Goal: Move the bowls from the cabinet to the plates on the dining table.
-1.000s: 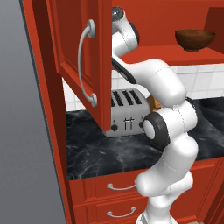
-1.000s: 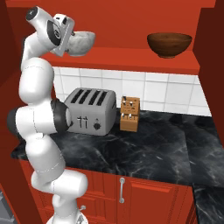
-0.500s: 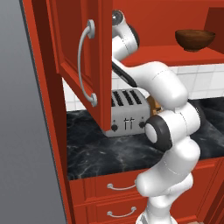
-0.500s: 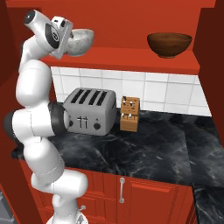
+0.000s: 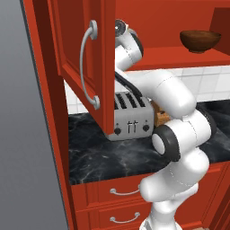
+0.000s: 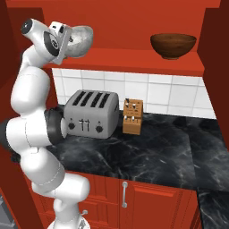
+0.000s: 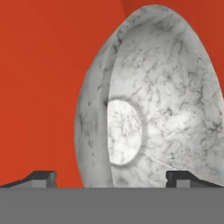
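Observation:
The pale grey speckled bowl [image 6: 82, 39] is tipped up at the left end of the red cabinet's inner shelf [image 6: 134, 61]. My gripper [image 6: 68, 43] is right beside it, open, and in the hand view the grey bowl [image 7: 153, 100] looms close, its near wall between my fingertips [image 7: 43, 178]. Nothing is gripped. The dark brown bowl [image 6: 173, 44] sits further right on the same shelf, also seen as the brown bowl [image 5: 200, 40]. The cabinet door [image 5: 78, 63] hangs open and hides my hand in the left base view. The plates and the dining table are out of view.
A silver toaster [image 6: 87, 114] and a wooden knife block [image 6: 133, 117] stand on the black counter [image 6: 165, 152] below the shelf, against white tiles. Red drawers [image 5: 121, 197] lie under the counter. A grey wall [image 5: 22, 134] closes off the left.
My hand has edged slightly back and down by the grey bowl. The jaws stay open and the brown bowl stays where it was, but the grey bowl has tipped.

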Available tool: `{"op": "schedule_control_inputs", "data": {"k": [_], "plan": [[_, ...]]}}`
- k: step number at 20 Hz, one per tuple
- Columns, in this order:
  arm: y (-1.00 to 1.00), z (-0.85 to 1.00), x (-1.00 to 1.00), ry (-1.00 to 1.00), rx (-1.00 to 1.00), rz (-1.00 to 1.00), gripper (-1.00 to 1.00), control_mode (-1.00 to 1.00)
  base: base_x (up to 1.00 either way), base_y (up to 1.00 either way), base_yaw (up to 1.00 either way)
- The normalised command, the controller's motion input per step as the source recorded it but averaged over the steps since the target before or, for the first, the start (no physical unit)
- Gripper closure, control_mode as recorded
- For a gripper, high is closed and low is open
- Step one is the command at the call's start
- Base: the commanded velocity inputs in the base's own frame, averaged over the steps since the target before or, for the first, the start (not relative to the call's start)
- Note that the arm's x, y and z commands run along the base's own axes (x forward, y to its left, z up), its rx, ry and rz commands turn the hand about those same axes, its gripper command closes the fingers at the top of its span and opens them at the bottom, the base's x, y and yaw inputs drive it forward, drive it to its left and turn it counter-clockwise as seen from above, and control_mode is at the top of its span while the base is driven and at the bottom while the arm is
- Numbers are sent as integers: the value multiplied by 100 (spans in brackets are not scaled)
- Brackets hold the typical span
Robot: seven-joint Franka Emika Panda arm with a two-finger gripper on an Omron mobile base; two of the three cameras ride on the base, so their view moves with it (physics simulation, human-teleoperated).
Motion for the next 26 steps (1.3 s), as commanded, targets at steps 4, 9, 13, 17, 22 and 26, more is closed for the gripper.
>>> {"op": "schedule_control_inputs", "data": {"k": [4,9,13,17,22,26], "plan": [[5,-21,0,-5,0,0,100,-100,0,0,0],[2,-11,0,-5,0,0,100,-100,0,0,0],[0,-1,0,-7,0,0,100,-100,0,0,0],[0,0,-7,-10,0,0,100,-100,0,0,0],[0,2,-51,-12,0,0,100,-100,0,0,0],[0,0,-78,-13,0,0,100,-100,0,0,0]]}}
